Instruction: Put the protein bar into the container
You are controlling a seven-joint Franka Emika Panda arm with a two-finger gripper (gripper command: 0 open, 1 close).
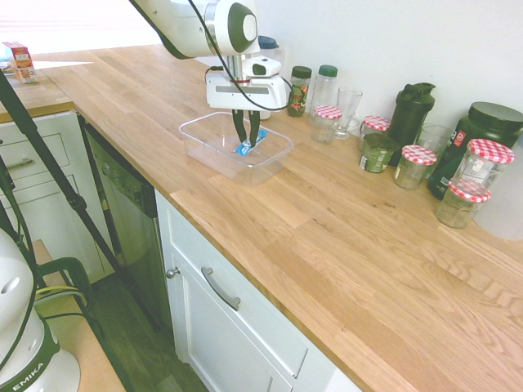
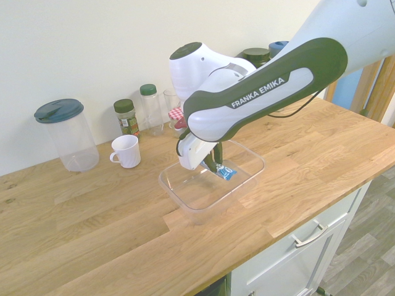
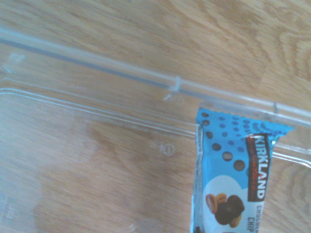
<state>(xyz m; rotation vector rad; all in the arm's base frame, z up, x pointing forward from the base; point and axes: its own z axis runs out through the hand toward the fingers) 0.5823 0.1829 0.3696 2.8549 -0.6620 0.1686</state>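
Carton: we count one at the far left of the first exterior view, orange and white [image 1: 22, 63].
Container: one, clear plastic, rectangular with rounded corners and a raised rim [image 1: 198, 155].
Gripper: one, its dark fingers narrow and closed on the protein bar [image 1: 246, 144].
Protein bar: one, in a shiny blue wrapper [image 1: 256, 140], between the container's walls; we think it may touch the bottom, though the clear plastic makes that hard to judge.
Green-lidded containers: two, side by side, a spice jar [image 1: 300, 91] and a clear bottle [image 1: 324, 91].
Checked-lid jars: five, glass, red and white on top [image 1: 415, 167].
Shaker: one, dark, with a moulded cap [image 1: 411, 116].
Big tub: one, dark, round-lidded [image 1: 482, 135].
Second exterior view: here we plainly see one white mug, handle out [image 2: 126, 152], right of a tall pitcher with a dark blue lid [image 2: 71, 135].
Wrist view: only here can we read "KIRKLAND" beside dark dots and pictured nuts; the wrapper's end is zigzag-cut.
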